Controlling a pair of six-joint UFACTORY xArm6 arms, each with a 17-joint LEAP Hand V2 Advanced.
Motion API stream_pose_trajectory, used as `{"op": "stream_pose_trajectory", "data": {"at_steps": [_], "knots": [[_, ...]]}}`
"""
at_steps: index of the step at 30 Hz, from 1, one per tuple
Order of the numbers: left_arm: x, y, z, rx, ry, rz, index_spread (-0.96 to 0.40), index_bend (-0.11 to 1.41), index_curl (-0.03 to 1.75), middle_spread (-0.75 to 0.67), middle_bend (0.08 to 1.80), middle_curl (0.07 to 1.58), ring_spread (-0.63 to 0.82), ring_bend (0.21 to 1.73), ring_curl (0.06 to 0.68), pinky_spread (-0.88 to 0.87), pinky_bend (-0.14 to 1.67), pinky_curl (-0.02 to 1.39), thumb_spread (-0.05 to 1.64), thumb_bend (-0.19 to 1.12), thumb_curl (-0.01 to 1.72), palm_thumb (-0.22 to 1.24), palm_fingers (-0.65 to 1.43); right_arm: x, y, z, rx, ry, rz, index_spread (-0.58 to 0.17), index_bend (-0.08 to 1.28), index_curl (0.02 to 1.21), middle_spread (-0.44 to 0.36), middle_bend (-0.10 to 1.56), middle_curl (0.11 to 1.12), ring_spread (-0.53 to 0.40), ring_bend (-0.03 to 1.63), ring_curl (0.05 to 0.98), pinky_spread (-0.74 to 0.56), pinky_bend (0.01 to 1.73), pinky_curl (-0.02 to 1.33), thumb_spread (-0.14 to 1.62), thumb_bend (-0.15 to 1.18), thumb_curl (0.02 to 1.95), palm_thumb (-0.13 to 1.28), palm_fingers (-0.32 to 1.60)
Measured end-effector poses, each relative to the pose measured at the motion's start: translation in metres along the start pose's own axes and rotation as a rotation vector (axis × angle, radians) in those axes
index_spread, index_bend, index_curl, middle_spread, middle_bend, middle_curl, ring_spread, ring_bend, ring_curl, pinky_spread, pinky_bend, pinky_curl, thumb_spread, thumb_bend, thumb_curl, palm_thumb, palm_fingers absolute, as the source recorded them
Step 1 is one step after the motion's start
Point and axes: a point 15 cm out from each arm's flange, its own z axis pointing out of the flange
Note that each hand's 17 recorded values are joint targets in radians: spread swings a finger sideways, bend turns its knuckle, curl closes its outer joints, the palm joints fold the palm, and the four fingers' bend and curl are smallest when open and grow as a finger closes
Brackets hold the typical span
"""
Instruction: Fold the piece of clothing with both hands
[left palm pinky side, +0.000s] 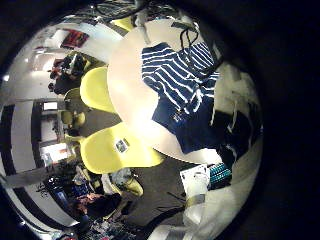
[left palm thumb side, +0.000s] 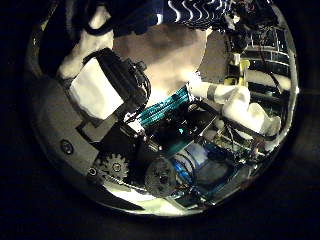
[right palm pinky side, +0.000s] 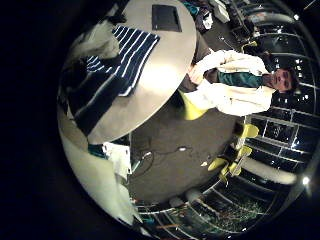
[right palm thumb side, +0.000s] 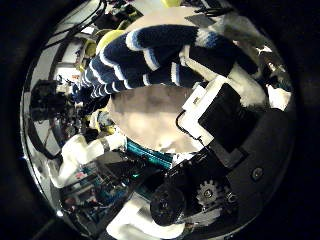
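Garment: dark/white striped top (left palm pinky side: 178, 85), lying on round pale table (left palm pinky side: 125, 85), spread partly flat w/ one part bunched; also seen from right little-finger-side cam (right palm pinky side: 118, 62) on same table.
Position: occupies one side of tabletop, part reaches table edge; rest of top bare.
Lifted part: right thumb-side cam shows a striped fold (right palm thumb side: 150, 55) raised close to that palm, draped in a roll across the view; judged to be hanging from right hand.
Handling (est.): soft knit, light, limp; will sag and drape, no stiffness to hold a crease; low slip on the tabletop, may drag and bunch if pulled flat.
Grasp pts (est.): take hem or shoulder corners, one per hand, pinch through both layers; avoid mid-panel, cloth would tent.
Right hand: fingers (right palm thumb side: 215, 115) black/white, curled up at the striped fold, appear closed on cloth; contact pt partly hidden.
Left hand: finger (left palm thumb side: 105, 85) white/black, bent toward cloth edge at rim of view; striped cloth (left palm thumb side: 190, 12) close by, but whether it's pinched can't tell.
Surroundings: yellow chairs (left palm pinky side: 97, 88) beside table; dark flat item (right palm pinky side: 166, 17) on far part of table, well apart from garment.
Stage (est.): early, fold not yet formed.
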Motion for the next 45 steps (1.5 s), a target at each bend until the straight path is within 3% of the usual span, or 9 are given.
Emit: {"op": "stream_pose_trajectory", "data": {"at_steps": [10,18,19,22,25,27,33,37,45], "knots": [[-0.023,-0.094,0.036,0.003,-0.04,-0.015,-0.5,0.15,1.53,-0.67,0.81,1.23,-0.46,1.44,0.506,-0.6,1.32,0.59,1.27,-0.01,0.49,0.79,0.84,0.013,-0.102,0.073,-0.2,0.001,-0.029,-0.324,1.09,0.94,-0.186,1.3,0.92,-0.231,1.46,0.733,-0.17,1.55,0.52,1.23,-0.01,0.66,0.98,0.9],[-0.032,-0.154,0.061,-0.042,-0.07,0.0,-0.46,0.16,1.54,-0.67,0.82,1.23,-0.46,1.44,0.509,-0.6,1.29,0.6,1.25,-0.01,0.48,0.76,0.8,0.03,-0.161,0.111,-0.24,0.014,-0.016,-0.323,1.08,0.95,-0.184,1.3,0.92,-0.236,1.46,0.751,-0.18,1.51,0.58,1.23,-0.02,0.65,0.95,0.84],[-0.034,-0.159,0.066,-0.05,-0.071,-0.002,-0.46,0.16,1.54,-0.67,0.83,1.22,-0.46,1.43,0.505,-0.6,1.28,0.59,1.25,-0.02,0.48,0.74,0.77,0.032,-0.168,0.113,-0.237,0.015,-0.012,-0.326,1.05,0.94,-0.187,1.31,0.92,-0.236,1.46,0.751,-0.19,1.5,0.59,1.24,-0.02,0.64,0.94,0.82],[-0.039,-0.175,0.074,-0.057,-0.072,-0.018,-0.44,0.17,1.53,-0.66,0.82,1.2,-0.47,1.32,0.487,-0.59,1.24,0.6,1.22,-0.04,0.46,0.68,0.58,0.039,-0.189,0.125,-0.223,0.005,0.007,-0.331,0.72,0.88,-0.21,1.2,0.87,-0.244,1.5,0.741,-0.27,1.45,0.6,1.25,-0.04,0.59,0.84,0.48],[-0.045,-0.187,0.072,-0.017,-0.076,-0.05,-0.43,0.18,1.48,-0.63,0.73,1.16,-0.46,1.25,0.478,-0.58,1.21,0.61,1.21,-0.04,0.45,0.62,0.42,0.054,-0.202,0.125,-0.17,-0.02,0.047,-0.345,0.49,0.79,-0.222,1.06,0.8,-0.254,1.47,0.713,-0.3,1.38,0.58,1.26,-0.04,0.56,0.77,0.17],[-0.056,-0.198,0.067,0.034,-0.086,-0.081,-0.42,0.17,1.43,-0.58,0.58,1.11,-0.44,1.21,0.456,-0.56,1.16,0.6,1.19,-0.04,0.44,0.58,0.27,0.069,-0.212,0.121,-0.105,-0.047,0.085,-0.367,0.44,0.69,-0.192,0.84,0.71,-0.207,1.3,0.65,-0.12,1.25,0.54,1.25,-0.05,0.53,0.69,-0.13],[-0.097,-0.208,0.039,0.159,-0.122,-0.186,-0.34,0.15,1.2,-0.35,0.3,0.96,-0.26,1.1,0.418,-0.43,1.05,0.58,1.15,-0.05,0.4,0.43,0.05,0.116,-0.207,0.061,0.046,-0.054,0.165,-0.386,0.31,0.54,-0.106,0.54,0.54,-0.004,0.97,0.487,0.22,1.06,0.41,1.23,-0.03,0.47,0.58,-0.1],[-0.111,-0.2,0.016,0.188,-0.124,-0.22,-0.25,0.15,1.05,-0.15,0.21,0.85,-0.13,1.05,0.388,-0.27,0.92,0.55,1.11,-0.05,0.35,0.31,-0.01,0.124,-0.193,0.021,0.101,-0.036,0.142,-0.387,0.28,0.49,-0.085,0.49,0.49,0.042,0.88,0.429,0.32,0.93,0.35,1.23,-0.02,0.44,0.55,0.0],[-0.107,-0.182,0.006,0.17,-0.111,-0.204,-0.12,0.17,0.81,0.07,0.19,0.68,-0.01,0.96,0.341,-0.05,0.76,0.48,1.03,-0.03,0.3,0.17,0.02,0.097,-0.12,0.012,0.008,-0.067,0.044,-0.387,0.22,0.43,-0.071,0.45,0.44,0.029,0.82,0.374,0.39,0.78,0.28,1.24,-0.02,0.42,0.56,0.12]]}}
